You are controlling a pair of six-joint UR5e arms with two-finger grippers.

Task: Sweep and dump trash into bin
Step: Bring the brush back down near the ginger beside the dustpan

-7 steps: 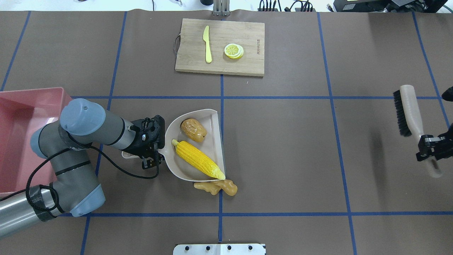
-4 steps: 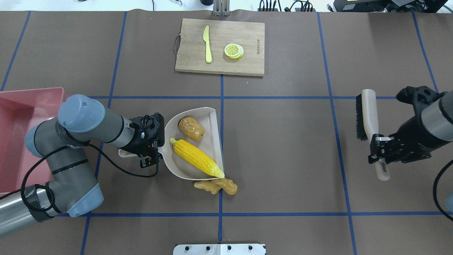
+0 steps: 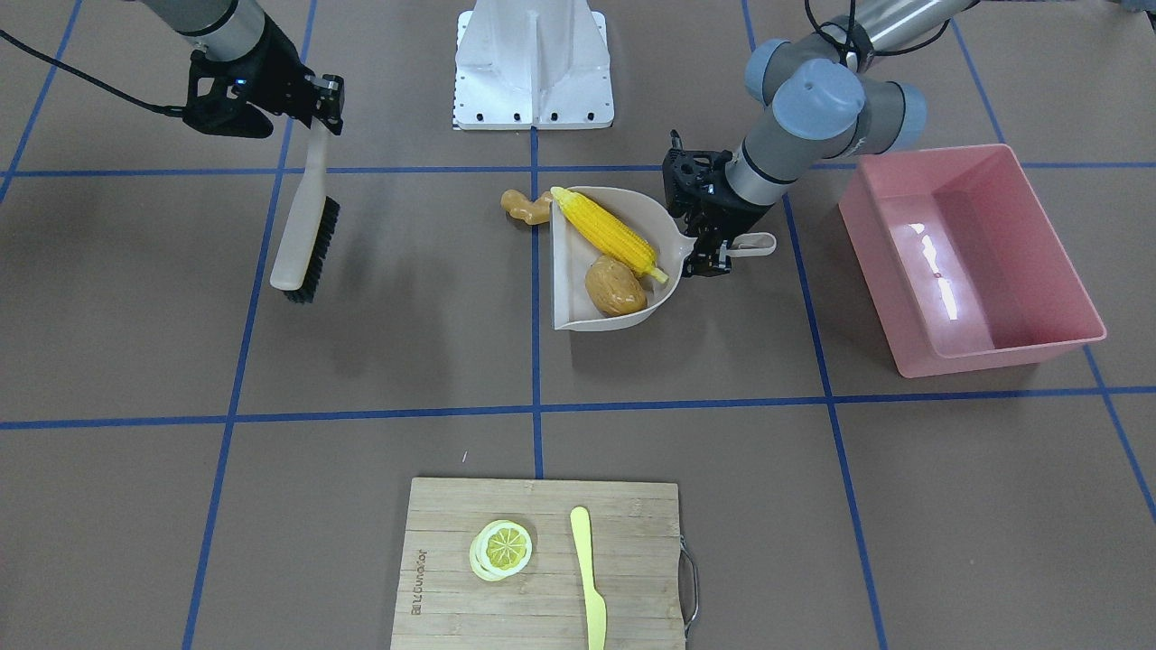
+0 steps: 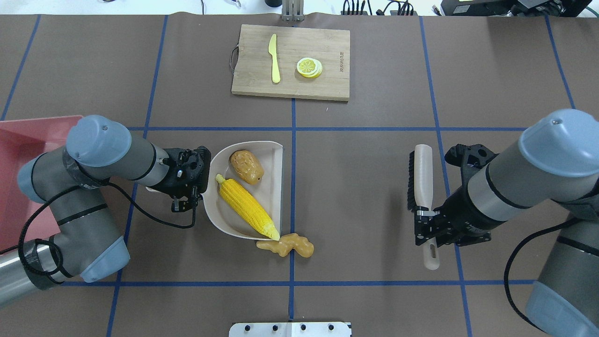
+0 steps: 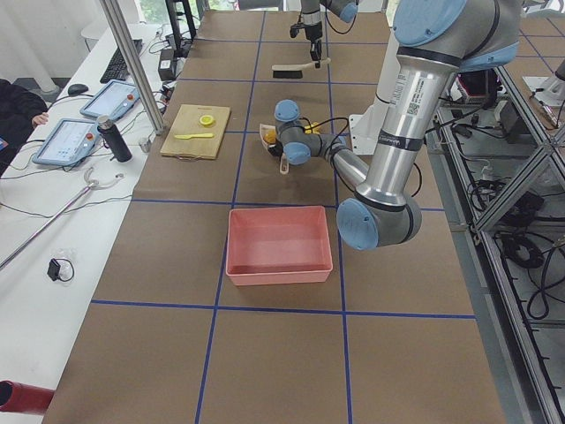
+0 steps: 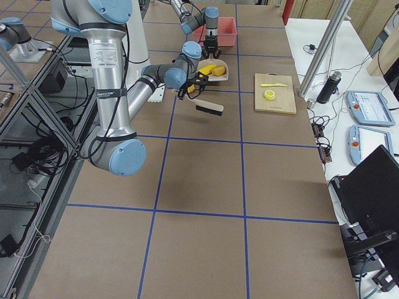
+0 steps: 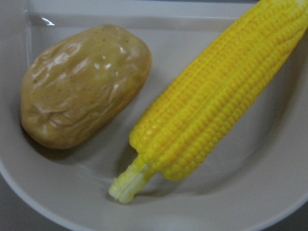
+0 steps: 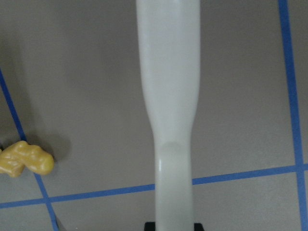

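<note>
Ginger (image 4: 285, 245) is lying on the table (image 4: 374, 140) just beside the dustpan (image 4: 224, 221) lip, corn (image 4: 245, 206) and potato (image 4: 246, 166) inside. Right tool (image 4: 427, 224), clamping the brush (image 4: 422, 173), should be sweeping low toward the dustpan, left tool (image 4: 189, 192) gripping its handle.

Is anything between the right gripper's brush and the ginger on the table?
Nothing visible. Only bare table lies between the brush in the right gripper and the ginger root, which sits just outside the open edge of the dustpan, by the tip of the corn cob.

Brown table cover (image 4: 374, 210) with blue tape grid (image 4: 293, 117), white side bench (image 5: 35, 265), aluminium post (image 5: 134, 62) beside it
</note>
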